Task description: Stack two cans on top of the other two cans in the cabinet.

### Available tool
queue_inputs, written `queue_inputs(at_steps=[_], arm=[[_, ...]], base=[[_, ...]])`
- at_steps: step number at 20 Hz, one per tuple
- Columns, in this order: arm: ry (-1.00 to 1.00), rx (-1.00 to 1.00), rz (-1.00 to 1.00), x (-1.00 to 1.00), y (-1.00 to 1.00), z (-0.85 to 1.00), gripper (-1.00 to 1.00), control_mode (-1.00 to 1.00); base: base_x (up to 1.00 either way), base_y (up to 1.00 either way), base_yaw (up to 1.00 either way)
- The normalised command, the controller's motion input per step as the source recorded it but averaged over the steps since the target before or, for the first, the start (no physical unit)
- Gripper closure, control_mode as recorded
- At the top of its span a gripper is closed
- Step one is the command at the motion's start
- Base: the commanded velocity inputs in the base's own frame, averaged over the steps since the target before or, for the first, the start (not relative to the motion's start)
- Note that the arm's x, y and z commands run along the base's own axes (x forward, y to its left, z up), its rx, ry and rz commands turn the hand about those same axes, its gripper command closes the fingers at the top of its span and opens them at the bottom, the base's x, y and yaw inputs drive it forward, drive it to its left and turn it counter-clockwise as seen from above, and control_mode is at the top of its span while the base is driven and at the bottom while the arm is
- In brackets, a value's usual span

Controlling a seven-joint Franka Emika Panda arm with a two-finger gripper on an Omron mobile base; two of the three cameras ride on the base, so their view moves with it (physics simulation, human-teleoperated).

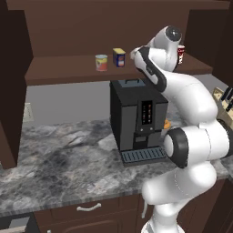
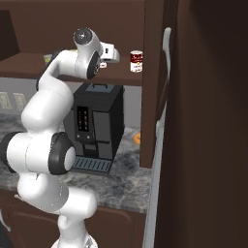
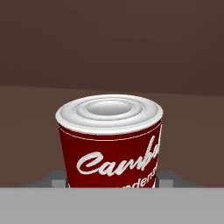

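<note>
Dark brown cabinet (image 1: 113, 68): our arm reaches onto its shelf | grey worktop (image 1: 63, 164) below carries the black coffee machine (image 1: 136, 120) | short red can (image 1: 101, 62) and blue tin (image 1: 119, 57) stand unstacked | soup can (image 3: 109, 140) sits upright between our claw (image 3: 111, 183) fingers, which flank its sides; grip cannot be confirmed.

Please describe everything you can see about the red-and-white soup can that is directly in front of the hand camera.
The red-and-white soup can is a round metal-looking tin, standing upright on the dark brown cabinet shelf. Its lid is white with raised concentric rings; the body is dark red with white cursive lettering. It looks closed and undented. The gripper has one dark fingertip on each side of its lower body; whether the jaws already press it cannot be told. No other can touches it.
</note>
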Motion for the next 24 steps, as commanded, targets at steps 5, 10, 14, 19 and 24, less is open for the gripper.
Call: queue_inputs(at_steps=[5,10,14,19,24], arm=[[-0.06,0.0,-0.06,-0.19,-0.11,0.06,1.0,-1.0],[-0.12,0.0,-0.18,-0.13,-0.14,0.23,1.0,-1.0],[-0.1,0.0,-0.22,-0.08,-0.13,0.34,1.0,-1.0],[-0.05,0.0,-0.23,-0.18,-0.04,0.26,1.0,-1.0],[-0.11,0.0,-0.21,-0.15,-0.03,0.3,1.0,-1.0]], base=[[0.0,0.0,0.0],[0.0,0.0,0.0],[0.0,0.0,0.0],[0.0,0.0,0.0],[0.0,0.0,0.0]])
